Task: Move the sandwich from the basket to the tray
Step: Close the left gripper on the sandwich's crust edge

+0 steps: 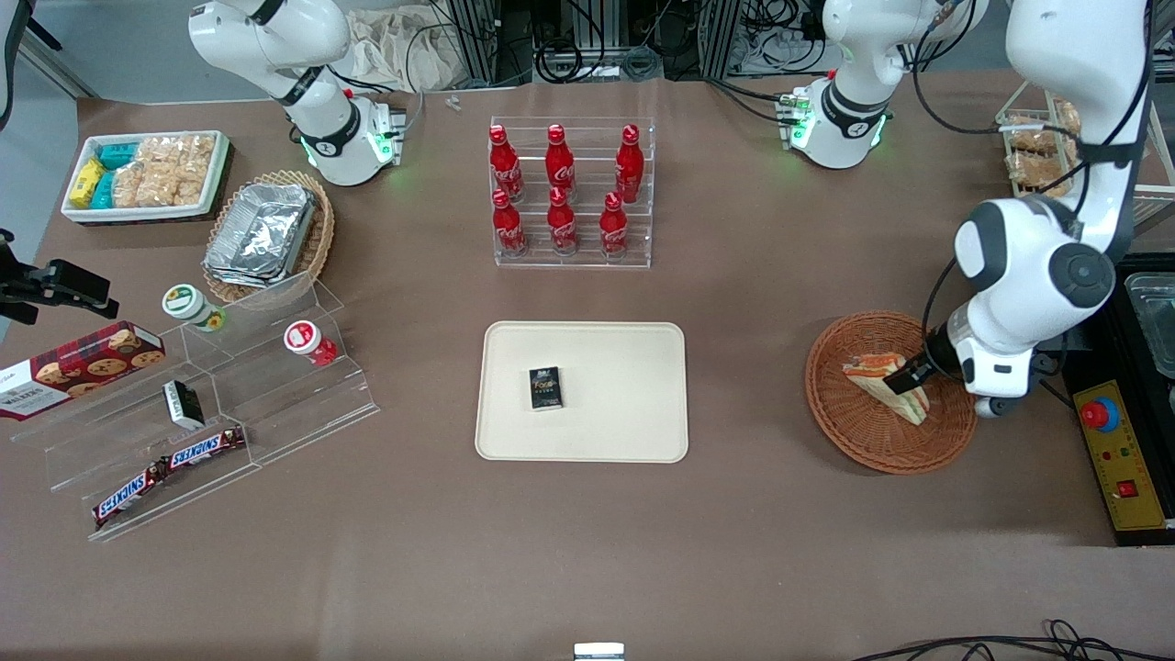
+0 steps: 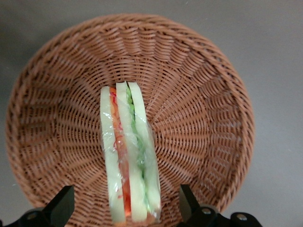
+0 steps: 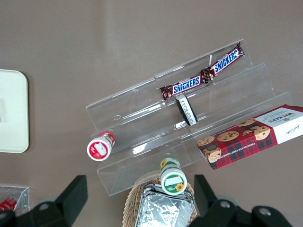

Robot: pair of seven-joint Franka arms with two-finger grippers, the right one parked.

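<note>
Front view: sandwich [image 1: 889,386] lies in basket [image 1: 858,441], toward the working arm's end of the worktop [image 1: 587,532]; end effector [image 1: 909,375] sits over it. Tray [image 1: 624,404] holds a small dark box [image 1: 545,387].
Left wrist view: end effector [image 2: 127,208] fingers [image 2: 61,204] apart, straddling sandwich [image 2: 129,156], no contact visible.

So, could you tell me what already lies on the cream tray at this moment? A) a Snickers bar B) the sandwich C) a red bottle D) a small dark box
D: a small dark box lies on the tray, while the sandwich is in the basket, with the open gripper just above it, fingers either side.
</note>
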